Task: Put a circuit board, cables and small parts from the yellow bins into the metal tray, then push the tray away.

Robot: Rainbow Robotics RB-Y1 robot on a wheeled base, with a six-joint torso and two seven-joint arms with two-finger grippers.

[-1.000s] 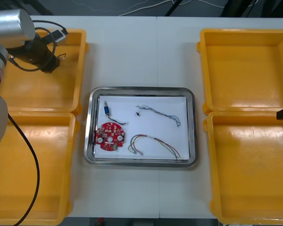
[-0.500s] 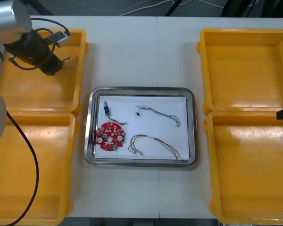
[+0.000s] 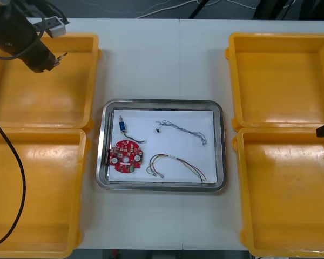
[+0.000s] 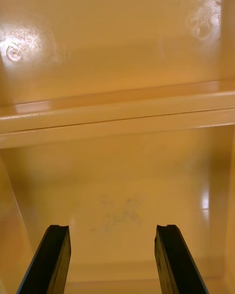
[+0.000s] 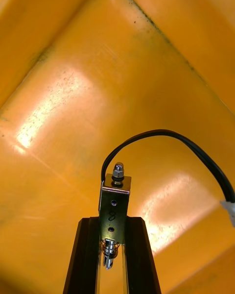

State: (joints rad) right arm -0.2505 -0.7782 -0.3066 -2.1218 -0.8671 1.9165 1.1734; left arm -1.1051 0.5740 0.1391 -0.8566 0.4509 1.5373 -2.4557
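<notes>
The left gripper (image 5: 113, 224) is clamped on a small metal part (image 5: 115, 198), a boxy block with a nut on the end away from the wrist and a pin and spring showing between the fingers nearer the wrist. The part stands upright in the grip, held by its two flat sides, with its upper half clear of the fingertips. A black cable (image 5: 161, 134) arcs out from behind the block and ends in a white plug (image 5: 228, 210) off to one side of the fingers. Below the gripper lies the bare floor of a yellow bin (image 5: 73, 78), and nothing touches it.

The block looks rigid and fairly dense for its size, with smooth faces that could slide if the squeeze is light. The flat sides seem the right place to grip. The cable is limp and light. It will probably trail and swing, and its plug could catch on a bin wall.

The tray (image 3: 161, 103) lies well off to the gripper's side. It already carries a board (image 3: 126, 156) and other cables.

The right gripper (image 4: 112, 232) hangs with its fingers spread over the bins on its own side, holding nothing.
</notes>
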